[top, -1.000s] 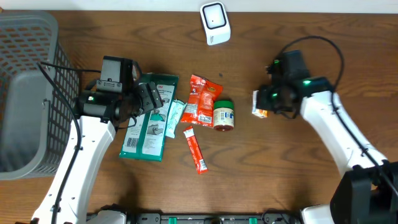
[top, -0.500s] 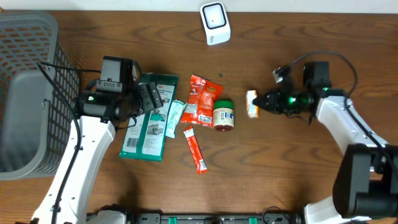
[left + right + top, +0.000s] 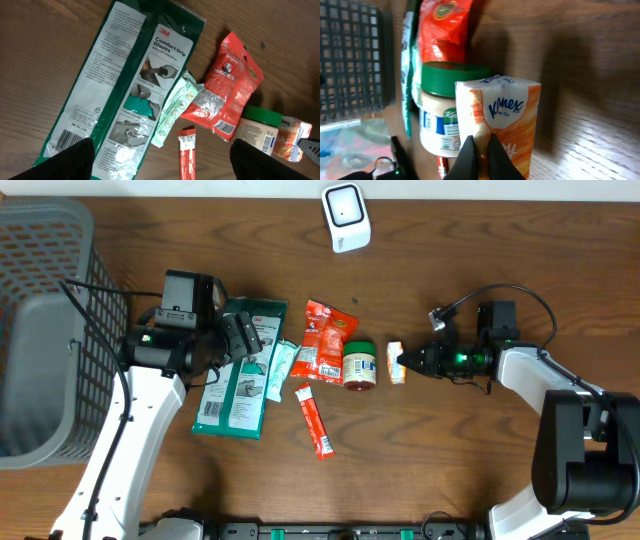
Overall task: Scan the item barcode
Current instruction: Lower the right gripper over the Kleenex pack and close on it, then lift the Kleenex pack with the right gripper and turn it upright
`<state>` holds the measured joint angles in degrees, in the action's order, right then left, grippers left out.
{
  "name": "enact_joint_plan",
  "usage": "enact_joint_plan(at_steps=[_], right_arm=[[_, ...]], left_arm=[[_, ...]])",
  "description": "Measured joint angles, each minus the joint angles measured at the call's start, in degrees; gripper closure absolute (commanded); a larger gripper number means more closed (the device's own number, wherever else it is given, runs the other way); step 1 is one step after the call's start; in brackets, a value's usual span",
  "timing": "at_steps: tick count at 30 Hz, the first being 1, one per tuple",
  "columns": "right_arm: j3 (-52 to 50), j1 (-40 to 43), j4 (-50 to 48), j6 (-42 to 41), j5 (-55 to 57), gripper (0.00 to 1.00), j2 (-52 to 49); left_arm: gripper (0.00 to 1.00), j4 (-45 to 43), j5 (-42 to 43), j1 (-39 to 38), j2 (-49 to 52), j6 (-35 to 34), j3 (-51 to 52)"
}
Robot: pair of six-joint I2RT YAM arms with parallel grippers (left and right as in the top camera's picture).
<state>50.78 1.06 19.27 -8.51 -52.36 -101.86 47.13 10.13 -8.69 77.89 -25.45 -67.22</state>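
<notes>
My right gripper (image 3: pixel 406 363) is shut on the edge of an orange-and-white Kleenex tissue pack (image 3: pixel 396 363), the item, and holds it just right of a green-lidded jar (image 3: pixel 360 366). In the right wrist view the fingers pinch the pack (image 3: pixel 506 107) from below, with the jar (image 3: pixel 441 117) right behind it. No barcode shows on the pack's visible faces. The white scanner (image 3: pixel 346 218) stands at the table's far edge. My left gripper (image 3: pixel 238 336) hangs open over a green glove package (image 3: pixel 238 380), holding nothing. Its dark fingertips (image 3: pixel 65 161) frame that package (image 3: pixel 125 85).
A red snack bag (image 3: pixel 326 340), a pale green sachet (image 3: pixel 281 368) and a red stick packet (image 3: pixel 316 420) lie between the glove package and the jar. A grey mesh basket (image 3: pixel 45 330) fills the left side. Bare wood lies right of and in front of the right arm.
My right arm has swung the tissue pack leftward and down toward the table, bringing it next to the jar. The left arm has not moved.
</notes>
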Motion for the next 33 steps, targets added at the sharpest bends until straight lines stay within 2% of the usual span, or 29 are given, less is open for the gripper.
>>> enact_joint_plan(at_steps=[17, 29, 33], right_arm=[[0.0, 0.0, 2.3, 0.0, 7.5, 0.85, 0.0], [0.1, 0.0, 4.1, 0.1, 12.4, 0.61, 0.0], [1.5, 0.0, 8.0, 0.3, 13.4, 0.59, 0.2]], left_arm=[[0.13, 0.0, 0.0, 0.0, 0.0, 0.0, 0.0], [0.13, 0.0, 0.0, 0.0, 0.0, 0.0, 0.0], [0.13, 0.0, 0.0, 0.0, 0.0, 0.0, 0.0]])
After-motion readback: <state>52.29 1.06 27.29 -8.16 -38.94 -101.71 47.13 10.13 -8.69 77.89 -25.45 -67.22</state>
